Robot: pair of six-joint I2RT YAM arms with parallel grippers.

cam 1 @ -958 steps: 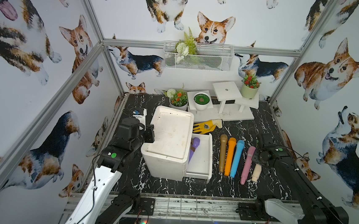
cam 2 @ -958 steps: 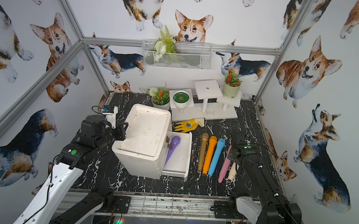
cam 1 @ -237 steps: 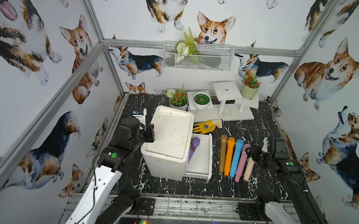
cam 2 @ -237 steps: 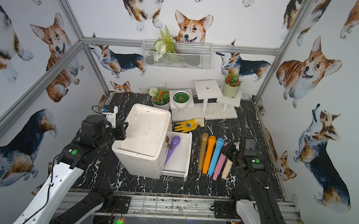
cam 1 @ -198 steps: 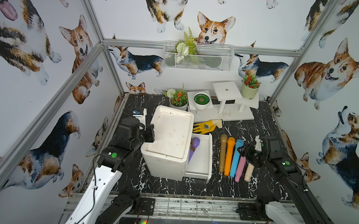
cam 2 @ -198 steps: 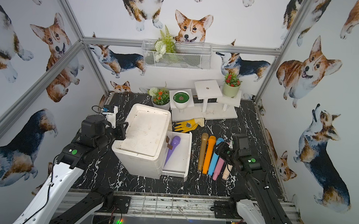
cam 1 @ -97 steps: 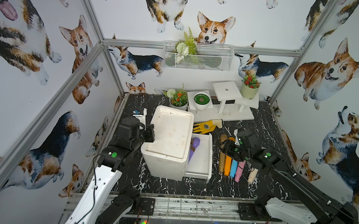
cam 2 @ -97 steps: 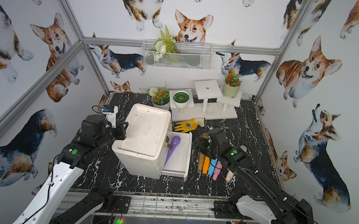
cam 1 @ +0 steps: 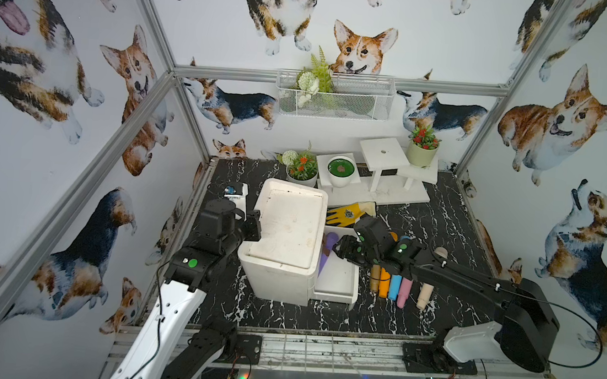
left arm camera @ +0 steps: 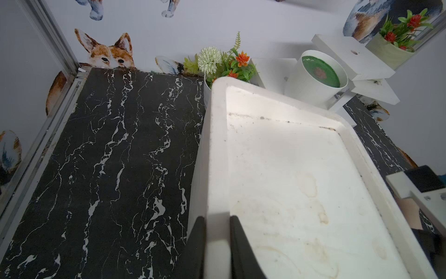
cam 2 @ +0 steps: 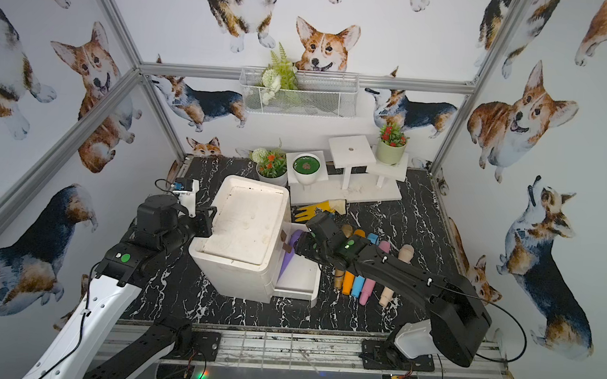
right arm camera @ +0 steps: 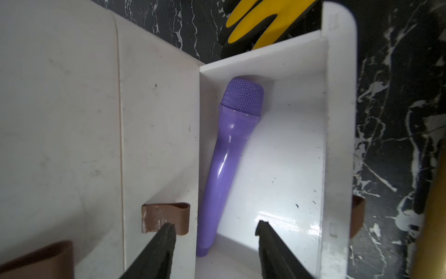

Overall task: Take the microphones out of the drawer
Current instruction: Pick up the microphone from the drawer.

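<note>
One purple microphone (right arm camera: pixel 229 154) lies in the drawer (right arm camera: pixel 289 157); five microphones lie on the desk (cam 1: pixel 447 224): brown (cam 1: pixel 374 283), orange (cam 1: pixel 384 287), blue (cam 1: pixel 395 288), pink (cam 1: pixel 404 294), beige (cam 1: pixel 425 295). One white cabinet (cam 1: pixel 287 230), one yellow glove (cam 1: pixel 346 214), three pots (cam 1: pixel 301 175) (cam 1: pixel 340 171) (cam 1: pixel 422 153), one wire basket (cam 1: pixel 333 102).

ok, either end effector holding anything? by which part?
Left end effector grips the white drawer unit by its top rim. Right end effector is open above the microphone, holding nothing.

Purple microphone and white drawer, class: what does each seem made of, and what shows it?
Purple microphone: likely glossy moulded plastic; bright highlights streak its handle, and the head is mesh-patterned. White drawer: probably smooth semi-gloss plastic; its floor mirrors light softly, and its edges look moulded.
</note>
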